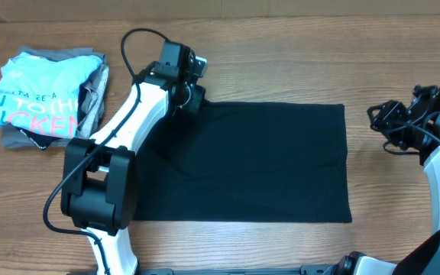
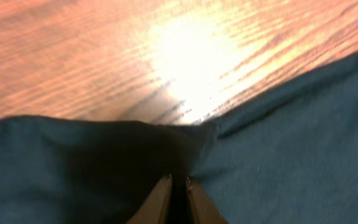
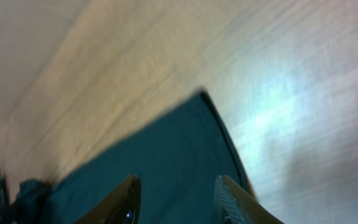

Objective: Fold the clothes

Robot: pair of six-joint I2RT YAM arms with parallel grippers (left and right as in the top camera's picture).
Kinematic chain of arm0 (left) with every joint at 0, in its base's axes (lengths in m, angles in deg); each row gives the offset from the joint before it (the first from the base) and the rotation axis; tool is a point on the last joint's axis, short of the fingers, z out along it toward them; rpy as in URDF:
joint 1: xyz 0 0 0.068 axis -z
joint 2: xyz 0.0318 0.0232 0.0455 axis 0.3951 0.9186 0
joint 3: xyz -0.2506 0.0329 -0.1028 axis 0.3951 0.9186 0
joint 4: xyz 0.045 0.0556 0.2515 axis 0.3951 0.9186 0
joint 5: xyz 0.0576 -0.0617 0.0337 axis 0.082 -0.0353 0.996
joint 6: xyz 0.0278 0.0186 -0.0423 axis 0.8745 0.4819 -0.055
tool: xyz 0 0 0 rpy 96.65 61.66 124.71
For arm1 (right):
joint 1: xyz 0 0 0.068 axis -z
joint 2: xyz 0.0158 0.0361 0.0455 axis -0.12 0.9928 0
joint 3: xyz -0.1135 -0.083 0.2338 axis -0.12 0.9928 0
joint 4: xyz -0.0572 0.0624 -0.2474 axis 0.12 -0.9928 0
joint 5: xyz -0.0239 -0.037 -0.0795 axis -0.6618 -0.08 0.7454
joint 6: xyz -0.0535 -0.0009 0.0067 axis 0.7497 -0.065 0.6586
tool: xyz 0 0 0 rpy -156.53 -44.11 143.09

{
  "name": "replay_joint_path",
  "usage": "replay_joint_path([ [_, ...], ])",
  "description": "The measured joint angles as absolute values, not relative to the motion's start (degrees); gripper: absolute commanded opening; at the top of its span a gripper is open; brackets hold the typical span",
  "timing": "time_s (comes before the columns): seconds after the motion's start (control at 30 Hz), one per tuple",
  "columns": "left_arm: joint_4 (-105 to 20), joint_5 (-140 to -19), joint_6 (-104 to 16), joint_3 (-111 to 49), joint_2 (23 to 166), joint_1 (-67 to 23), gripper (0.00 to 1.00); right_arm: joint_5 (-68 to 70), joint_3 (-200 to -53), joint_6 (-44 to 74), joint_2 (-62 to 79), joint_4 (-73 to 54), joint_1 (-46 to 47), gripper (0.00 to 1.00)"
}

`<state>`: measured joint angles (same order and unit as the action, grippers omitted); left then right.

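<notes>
The clothes point(image 1: 258, 160) are a black T-shirt lying flat as a wide rectangle in the middle of the table. My left gripper point(image 1: 192, 99) is at its far edge, in from the left corner. In the left wrist view the left gripper point(image 2: 179, 182) is shut on a pinch of the fabric point(image 2: 291, 155), which puckers toward the tips. My right gripper point(image 1: 379, 122) hovers just off the shirt's right edge, near the far right corner. Seen from the right wrist, the right gripper point(image 3: 176, 183) is open and empty, with the shirt's corner point(image 3: 166, 149) showing between the fingers.
A light blue shirt with lettering point(image 1: 40, 99) lies on a pile of grey folded garments point(image 1: 94, 92) at the far left. Bare wooden table point(image 1: 281, 46) surrounds the black shirt.
</notes>
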<state>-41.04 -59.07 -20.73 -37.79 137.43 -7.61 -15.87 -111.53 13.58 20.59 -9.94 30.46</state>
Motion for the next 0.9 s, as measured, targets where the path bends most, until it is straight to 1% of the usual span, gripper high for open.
replay_joint_path([
  [0.03,-40.14,-58.74,-20.71,-38.43,137.43,-7.61,0.11,-15.67,-111.57,13.36,21.18,-8.1,30.2,0.43],
  [0.2,-34.59,-57.04,-20.65,-41.99,137.43,-7.61,0.11,-14.23,-111.68,12.42,28.61,-0.93,28.34,0.54],
  [0.43,-31.95,-56.49,-20.54,-42.58,137.43,-7.61,0.09,-13.18,-111.7,12.16,41.59,9.43,27.4,0.6],
  [0.57,-30.88,-56.42,-20.54,-42.58,137.43,-7.61,0.09,-13.2,-111.7,12.2,45.66,13.78,26.07,0.6],
  [0.73,-29.52,-56.45,-20.54,-42.6,137.43,-7.61,0.09,-12.55,-111.99,12.22,48.58,16.53,21.37,0.58],
  [0.8,-29.0,-56.42,-20.54,-42.6,137.43,-7.61,0.09,-11.56,-112.2,12.29,48.96,17.19,20.1,0.52],
  [0.87,-28.58,-56.42,-20.54,-42.6,137.43,-7.61,0.09,-11.19,-112.29,12.22,49.31,17.6,19.49,0.5],
  [0.9,-28.47,-56.42,-20.54,-42.6,137.43,-7.61,0.08,-11.13,-112.34,12.27,49.33,17.63,19.47,0.43],
])
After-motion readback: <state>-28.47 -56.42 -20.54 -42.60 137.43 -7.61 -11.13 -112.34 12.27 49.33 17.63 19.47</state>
